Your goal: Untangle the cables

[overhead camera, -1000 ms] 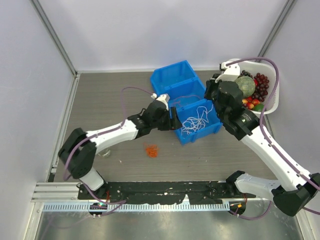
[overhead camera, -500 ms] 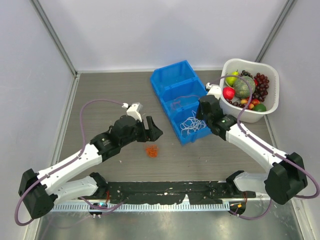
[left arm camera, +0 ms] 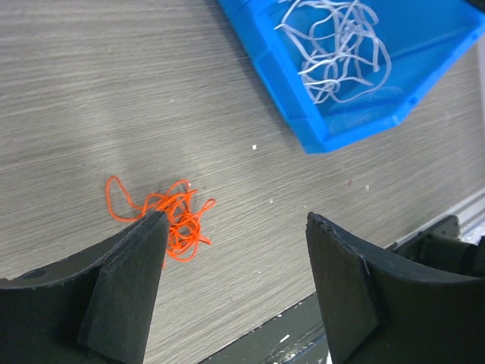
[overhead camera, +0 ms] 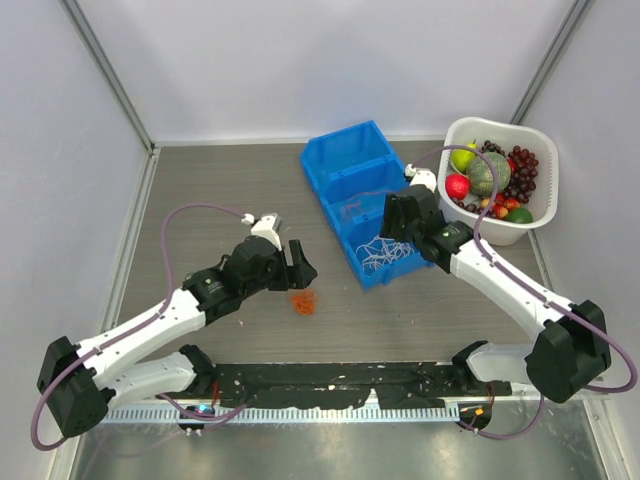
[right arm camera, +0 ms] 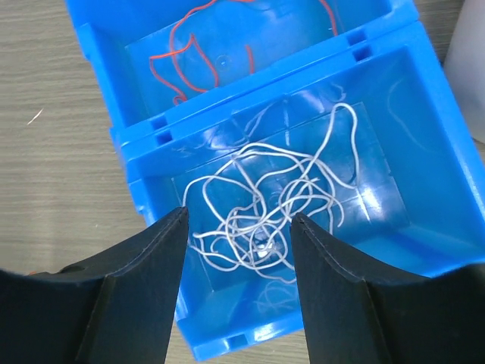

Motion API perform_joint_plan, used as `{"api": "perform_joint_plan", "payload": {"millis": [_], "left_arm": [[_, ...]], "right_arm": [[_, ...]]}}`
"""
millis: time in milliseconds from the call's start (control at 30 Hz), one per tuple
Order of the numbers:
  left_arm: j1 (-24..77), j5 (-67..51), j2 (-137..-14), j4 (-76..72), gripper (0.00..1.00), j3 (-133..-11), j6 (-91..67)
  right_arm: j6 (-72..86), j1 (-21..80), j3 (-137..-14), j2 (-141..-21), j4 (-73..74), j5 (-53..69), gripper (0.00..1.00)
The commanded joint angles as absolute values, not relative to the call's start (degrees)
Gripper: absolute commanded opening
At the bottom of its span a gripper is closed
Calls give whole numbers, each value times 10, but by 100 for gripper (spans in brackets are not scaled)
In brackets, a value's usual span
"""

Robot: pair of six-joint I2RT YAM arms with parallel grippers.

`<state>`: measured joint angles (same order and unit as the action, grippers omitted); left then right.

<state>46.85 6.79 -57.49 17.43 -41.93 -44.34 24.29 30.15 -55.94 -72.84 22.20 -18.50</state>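
**Left tool** (left arm camera: pixel 235 227): jaws apart, nothing between them, low over the table (left arm camera: pixel 114 76).

**Orange cable** (left arm camera: pixel 170 216): small loose tangle on the table.
- In the wrist view it lies at 9 o'clock of the jaw gap, partly hidden by the left finger. Contact cannot be told.
- One loop trails toward 10 o'clock; there is no clear long axis.
- In the top view it lies at 6 o'clock of the left tool, and the left arm is far the nearer.
- Judgement: a grasp calls for a shift toward 9 o'clock to centre the clump.

**Right tool** (right arm camera: pixel 239 220): jaws apart, empty, above the blue bin (right arm camera: pixel 227 98).

**White cable** (right arm camera: pixel 265 220): tangle in the end compartment nearest the arms, beneath the jaw gap, spreading toward 1 o'clock.

**Red cable** (right arm camera: pixel 197 53): in the adjoining compartment, at 12 o'clock.
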Motion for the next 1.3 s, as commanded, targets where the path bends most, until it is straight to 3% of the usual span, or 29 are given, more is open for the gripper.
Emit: {"api": "perform_joint_plan", "payload": {"millis": [0, 267, 500, 900, 1200, 1267], "left_arm": [[467, 98, -593, 182, 73, -396, -440], [467, 140, -582, 198, 50, -369, -449], [466, 179, -484, 205, 47, -320, -483], [465, 177, -466, 200, 51, -315, -484], [466, 173, -477, 198, 52, -320, -482], [466, 176, -479, 200, 52, -319, -482]], "right_arm": [[240, 337, -563, -695, 204, -122, 60], [249, 467, -463, -721, -16, 86, 56], [232, 471, -407, -839, -151, 184, 48], [137, 530, -417, -932, -148, 131, 50], [102, 561, -480, -989, -83, -24, 52], [102, 563, -475, -986, -98, -12, 49]]}}
